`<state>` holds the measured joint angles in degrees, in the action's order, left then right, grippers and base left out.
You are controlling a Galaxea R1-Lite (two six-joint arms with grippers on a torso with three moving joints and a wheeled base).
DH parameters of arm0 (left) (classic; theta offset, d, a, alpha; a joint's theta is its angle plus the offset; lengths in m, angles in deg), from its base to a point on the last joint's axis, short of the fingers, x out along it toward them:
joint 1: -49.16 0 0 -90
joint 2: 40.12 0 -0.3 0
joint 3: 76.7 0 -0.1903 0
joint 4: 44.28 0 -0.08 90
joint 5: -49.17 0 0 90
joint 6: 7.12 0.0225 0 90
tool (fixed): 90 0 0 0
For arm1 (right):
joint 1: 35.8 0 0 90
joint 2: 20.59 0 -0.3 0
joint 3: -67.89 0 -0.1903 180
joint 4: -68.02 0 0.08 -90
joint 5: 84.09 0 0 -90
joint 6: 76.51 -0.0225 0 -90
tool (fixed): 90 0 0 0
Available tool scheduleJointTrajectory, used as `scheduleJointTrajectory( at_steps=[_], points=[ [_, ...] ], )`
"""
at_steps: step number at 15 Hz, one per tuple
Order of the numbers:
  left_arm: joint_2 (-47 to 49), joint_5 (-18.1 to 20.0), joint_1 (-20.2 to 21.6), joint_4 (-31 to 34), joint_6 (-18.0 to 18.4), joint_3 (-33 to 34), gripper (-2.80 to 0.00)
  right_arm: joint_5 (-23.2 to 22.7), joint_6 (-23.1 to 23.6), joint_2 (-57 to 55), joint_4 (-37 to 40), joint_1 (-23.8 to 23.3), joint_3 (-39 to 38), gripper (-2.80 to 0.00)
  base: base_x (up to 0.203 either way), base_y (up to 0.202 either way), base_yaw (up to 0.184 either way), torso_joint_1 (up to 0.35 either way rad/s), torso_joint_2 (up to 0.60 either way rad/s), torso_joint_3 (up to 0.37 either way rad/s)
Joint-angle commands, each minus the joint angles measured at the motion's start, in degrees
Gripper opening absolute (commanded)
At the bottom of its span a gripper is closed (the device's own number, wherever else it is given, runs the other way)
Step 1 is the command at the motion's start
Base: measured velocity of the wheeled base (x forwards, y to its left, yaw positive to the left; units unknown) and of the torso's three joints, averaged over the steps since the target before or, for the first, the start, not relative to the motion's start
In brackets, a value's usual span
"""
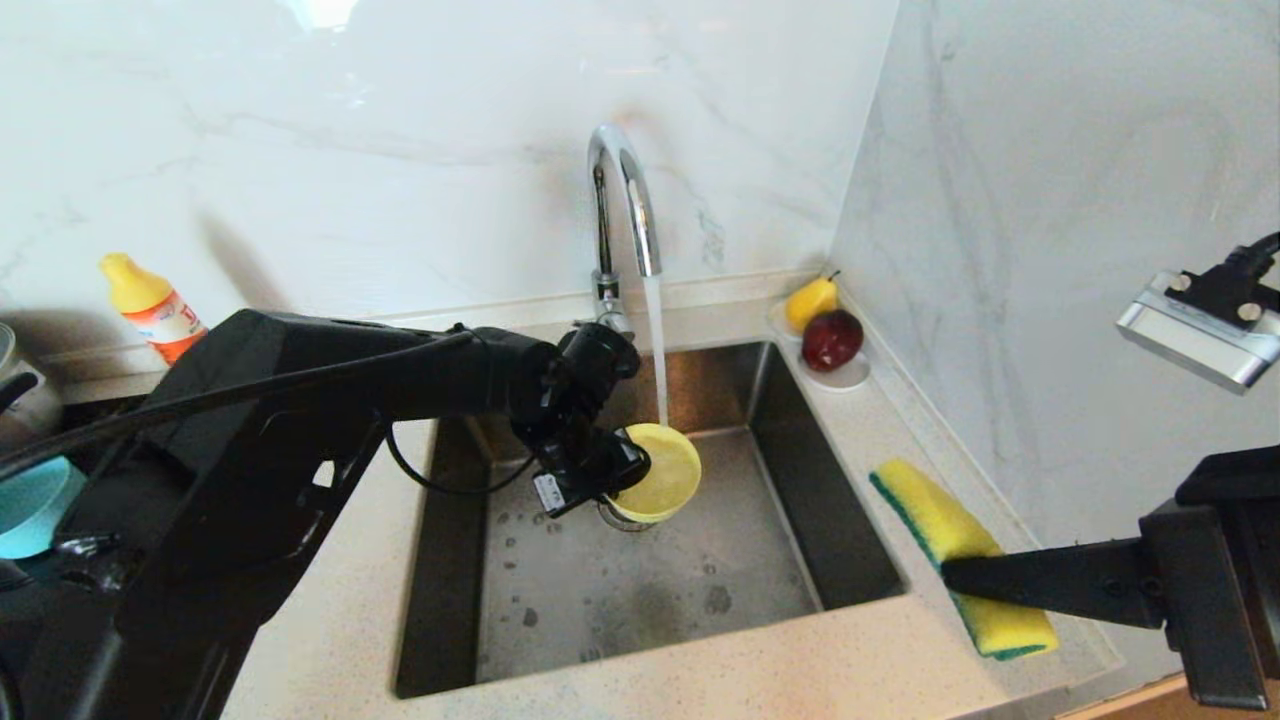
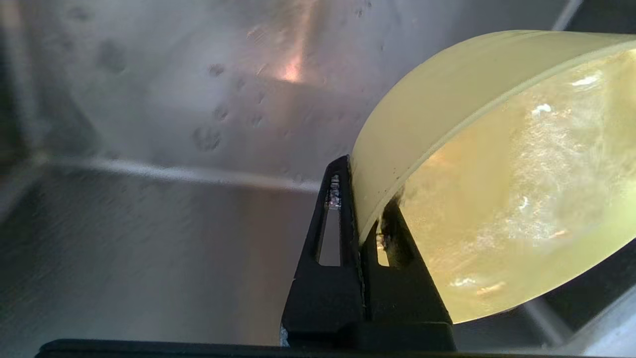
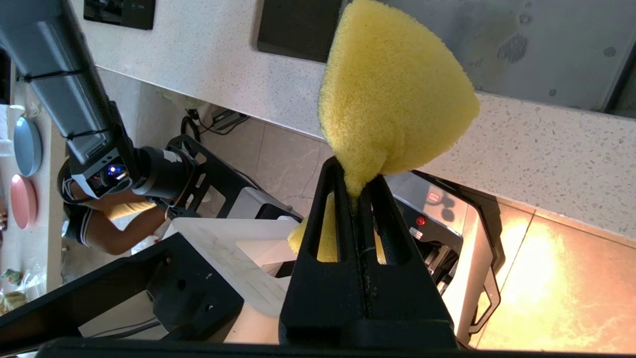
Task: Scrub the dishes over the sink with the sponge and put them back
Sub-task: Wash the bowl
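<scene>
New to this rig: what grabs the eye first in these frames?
The running tap, pouring a thin stream into the yellow bowl that the left claw pinches by its rim over the middle of the sink. Next, the yellow and green sponge, squeezed in the right claw above the counter to the sink's right. A pear and a red apple sit in the back corner.

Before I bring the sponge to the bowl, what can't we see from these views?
- Drain: head view, hidden under the yellow bowl and left end effector.
- Sponge's gripped middle: head view, covered by the right end effector.
- Bowl's far rim: left wrist view, cut off by the frame edge.
- Blue bowl: head view, partly cut off by the frame edge.
</scene>
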<state>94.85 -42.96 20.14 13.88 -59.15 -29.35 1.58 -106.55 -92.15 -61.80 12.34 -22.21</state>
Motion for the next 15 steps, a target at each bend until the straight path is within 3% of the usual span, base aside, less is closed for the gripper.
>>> scheduleJointTrajectory(
  at_steps=[1,3,7,10,15],
  points=[
    [-5.86,-0.58,0.25,1.72,0.65,1.13,-2.8,-0.07,-0.19,-0.01,0.09,-0.33,0.0,-2.8,0.0,0.0,0.0,0.0,0.0,0.0],
    [-10.96,-3.11,1.17,2.24,4.1,2.74,-2.8,-0.07,-0.2,-0.16,0.09,-0.51,0.17,-2.8,0.0,0.0,0.0,0.0,0.0,0.0],
    [-19.37,-14.61,1.76,1.91,8.42,9.09,-2.8,0.05,-0.11,0.02,0.18,-0.62,0.35,-2.8,0.0,0.0,0.0,0.0,0.0,0.0],
    [-26.54,-16.62,3.04,0.27,9.8,13.22,-2.8,0.28,-0.11,0.02,0.18,-1.49,0.35,-2.8,0.0,0.0,0.0,0.0,0.0,0.0],
    [-32.49,-24.32,4.75,-17.03,20.72,17.22,-2.8,0.02,-0.2,-0.83,0.09,-2.18,-0.41,-2.8,0.0,0.0,0.0,0.0,0.0,0.0]
  ],
)
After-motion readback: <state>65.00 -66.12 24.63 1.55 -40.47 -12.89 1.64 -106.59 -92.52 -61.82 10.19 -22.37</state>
